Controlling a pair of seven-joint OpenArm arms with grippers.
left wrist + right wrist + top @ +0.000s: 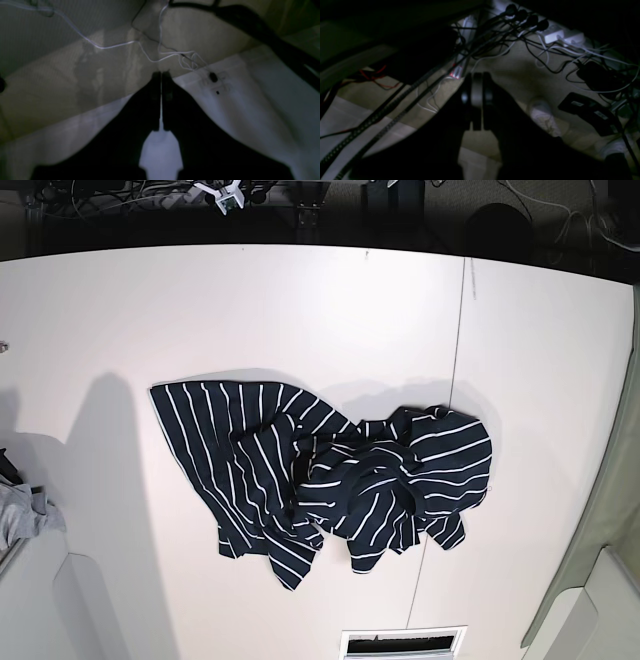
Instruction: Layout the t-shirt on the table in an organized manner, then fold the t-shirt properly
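The dark navy, white-striped fabric t-shirt [330, 485] lay crumpled mid-table on the smooth white table [300, 310]. Both the left gripper [161, 75] and right gripper [477, 75] were closed, empty.

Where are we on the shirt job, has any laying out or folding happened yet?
Nothing looks done. The t-shirt lies in a crumpled heap on the table, one part spread flat, the rest bunched. Nothing is in hand: the left tool and right tool are both shut and empty, off the shirt. Still left: spreading it flat, then every fold.
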